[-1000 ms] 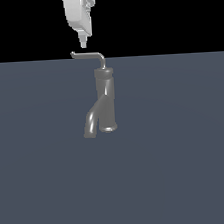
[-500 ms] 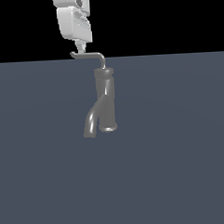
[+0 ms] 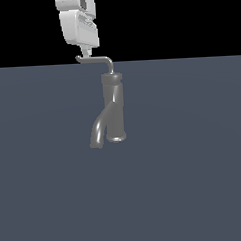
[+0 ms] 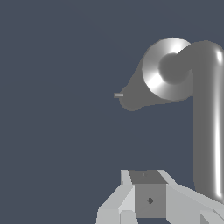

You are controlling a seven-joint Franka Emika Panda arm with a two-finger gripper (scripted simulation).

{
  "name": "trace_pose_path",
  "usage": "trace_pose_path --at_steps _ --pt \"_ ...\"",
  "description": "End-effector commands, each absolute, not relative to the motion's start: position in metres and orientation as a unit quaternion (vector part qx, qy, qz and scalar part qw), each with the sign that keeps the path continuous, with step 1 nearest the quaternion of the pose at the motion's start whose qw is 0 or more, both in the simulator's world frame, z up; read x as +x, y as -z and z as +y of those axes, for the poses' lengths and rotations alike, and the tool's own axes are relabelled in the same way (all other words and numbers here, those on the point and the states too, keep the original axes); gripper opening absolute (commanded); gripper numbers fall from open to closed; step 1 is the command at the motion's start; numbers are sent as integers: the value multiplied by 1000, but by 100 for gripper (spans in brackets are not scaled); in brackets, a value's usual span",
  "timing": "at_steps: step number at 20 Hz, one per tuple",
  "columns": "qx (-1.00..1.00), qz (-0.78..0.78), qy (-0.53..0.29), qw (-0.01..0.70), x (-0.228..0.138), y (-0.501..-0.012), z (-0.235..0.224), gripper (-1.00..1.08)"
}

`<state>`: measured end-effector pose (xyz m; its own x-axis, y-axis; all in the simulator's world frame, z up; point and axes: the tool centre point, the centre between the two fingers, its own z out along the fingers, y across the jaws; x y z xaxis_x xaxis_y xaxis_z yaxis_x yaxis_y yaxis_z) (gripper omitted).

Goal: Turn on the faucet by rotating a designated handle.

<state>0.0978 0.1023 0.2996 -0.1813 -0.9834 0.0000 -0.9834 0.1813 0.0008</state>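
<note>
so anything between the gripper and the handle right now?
Nothing visible. In the exterior view the gripper sits directly above the handle near its free end, with no other object between them. Whether they touch can't be told.

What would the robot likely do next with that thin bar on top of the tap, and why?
Probably a short sideways push. In the exterior view the gripper hangs right at the free end of the handle, the thin bent rod atop the faucet. The wrist view shows the rod running beside the fingers, so nudging its end should swing it round. Whether they touch is unclear.
</note>
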Motion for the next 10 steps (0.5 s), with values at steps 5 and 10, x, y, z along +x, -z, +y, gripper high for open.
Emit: trace_pose_path --at_steps 5,10 --pt "640 -768 0 0 85 -300 106 -100" --pt "640 -768 0 0 73 -300 109 -100"
